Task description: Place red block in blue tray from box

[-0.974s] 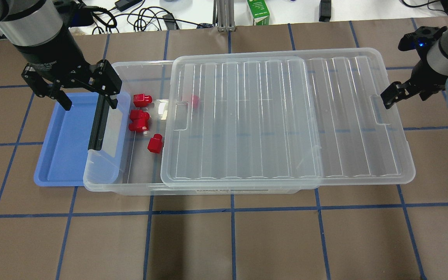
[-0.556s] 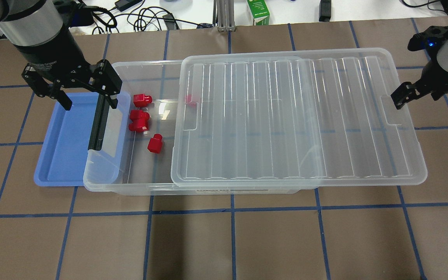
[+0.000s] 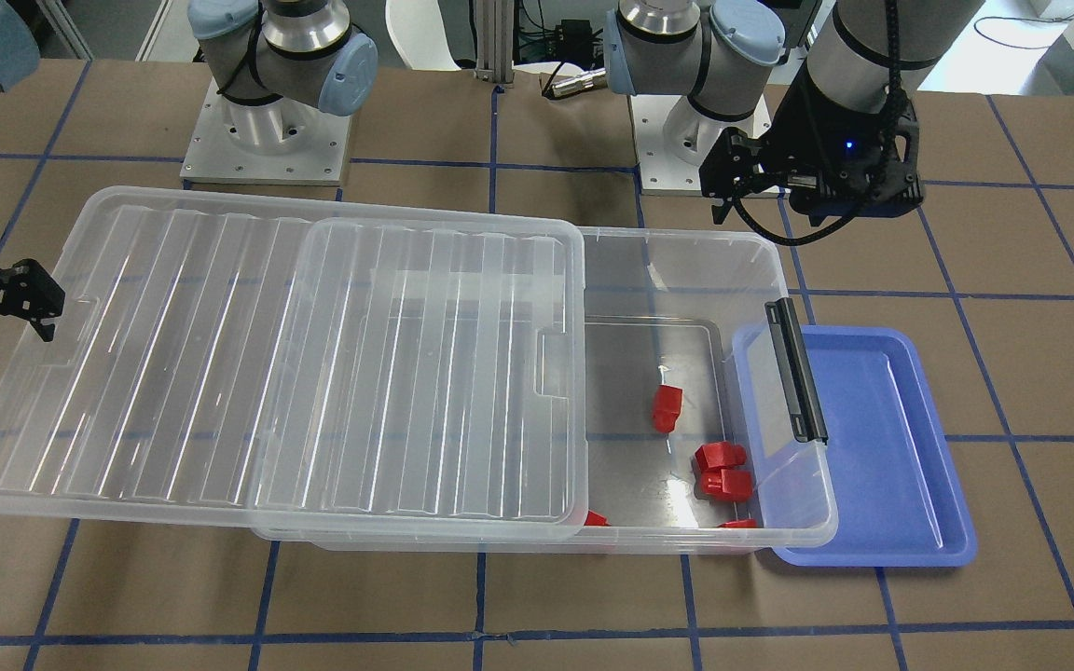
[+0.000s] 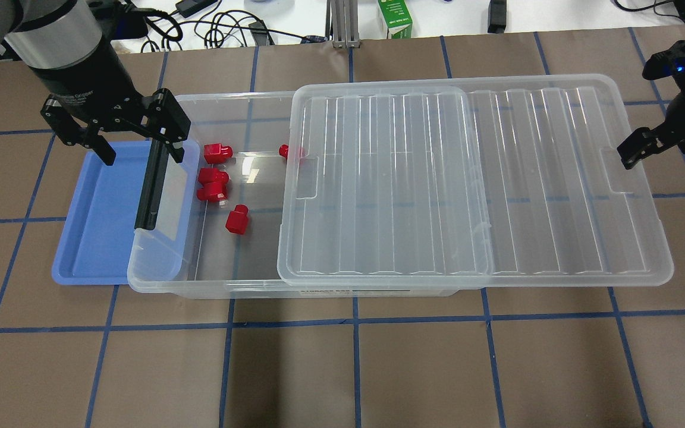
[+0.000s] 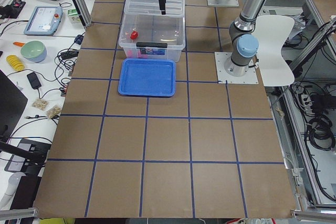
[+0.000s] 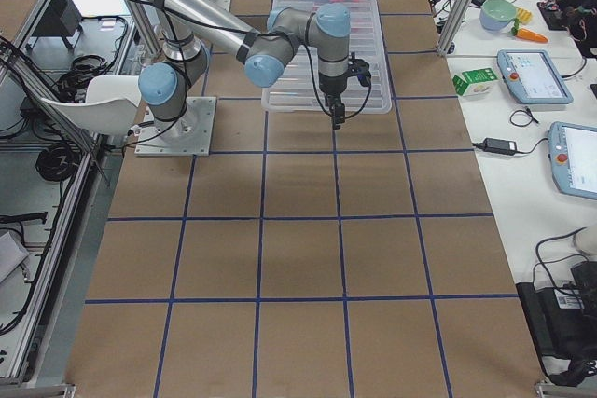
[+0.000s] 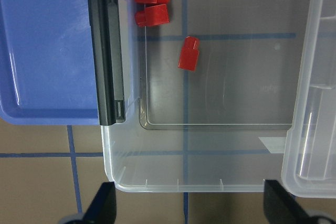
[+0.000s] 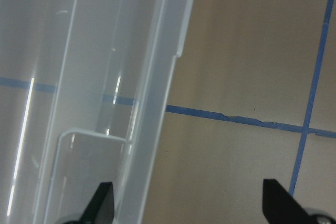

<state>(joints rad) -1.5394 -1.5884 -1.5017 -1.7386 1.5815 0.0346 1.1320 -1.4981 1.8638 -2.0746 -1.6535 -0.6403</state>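
Note:
The clear box [image 4: 211,288] lies across the table with its ribbed lid [image 4: 473,184] slid partly off to the right. Several red blocks lie in its uncovered left end: one [image 4: 218,153], two touching [image 4: 212,184], one apart [image 4: 237,219], and one [image 4: 285,151] at the lid's edge. The blue tray [image 4: 96,226] sits against the box's left end, its right side under the box rim. My left gripper [image 4: 139,153] is open and empty above that end; it also shows in the left wrist view [image 7: 190,205]. My right gripper [image 4: 651,148] is open and straddles the lid's right rim [image 8: 157,129].
The box's black bar latch [image 4: 151,187] lies over the tray's right side. A green carton [image 4: 394,18] and cables [image 4: 223,27] lie at the table's far edge. The two arm bases [image 3: 267,140] stand behind the box.
The lid has slid further right together with my right gripper, uncovering the red block at its edge. My left gripper has shifted slightly and stays open.

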